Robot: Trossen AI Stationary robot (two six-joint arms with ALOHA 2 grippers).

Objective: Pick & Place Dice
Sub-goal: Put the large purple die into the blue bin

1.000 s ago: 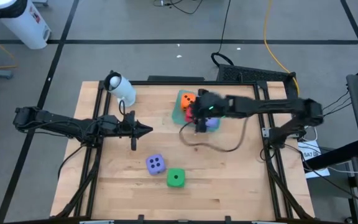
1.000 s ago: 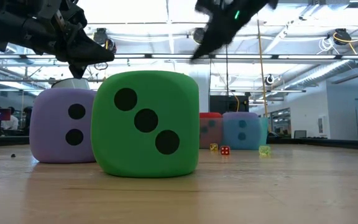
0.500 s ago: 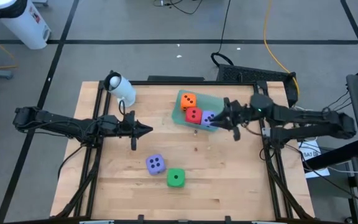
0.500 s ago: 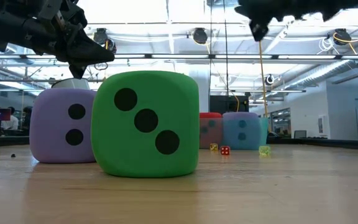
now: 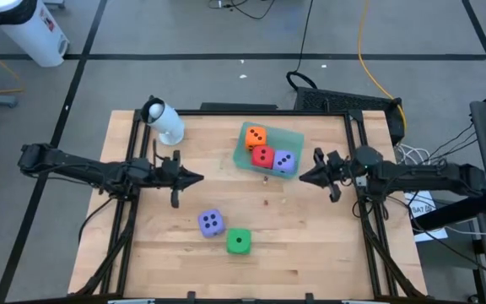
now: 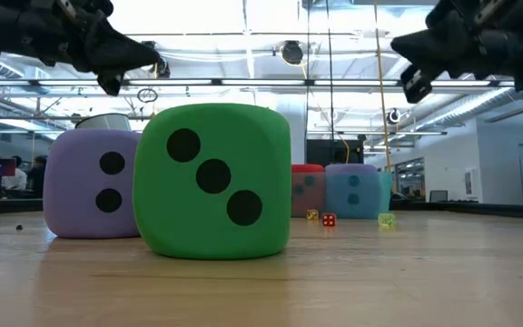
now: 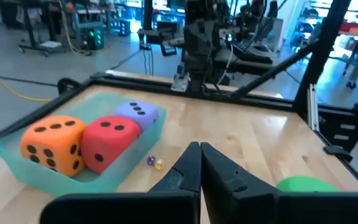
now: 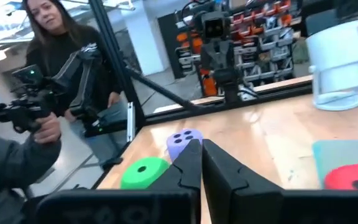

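Three soft foam dice, orange (image 5: 255, 135), red (image 5: 262, 156) and purple (image 5: 283, 160), are sitting in the translucent teal tray (image 5: 245, 158) at upper centre, while a second purple die (image 5: 211, 222) and a green die (image 5: 239, 241) are lying on the wooden bench (image 5: 310, 245) at lower centre. Both tools are hanging pinched tight and empty, the left tool (image 5: 194, 177) at centre left and the right tool (image 5: 304, 176) just right of the tray. Judging by this, a pause between picks is happening, and the next move is calling for one tool to spread wide and drop over a loose die.
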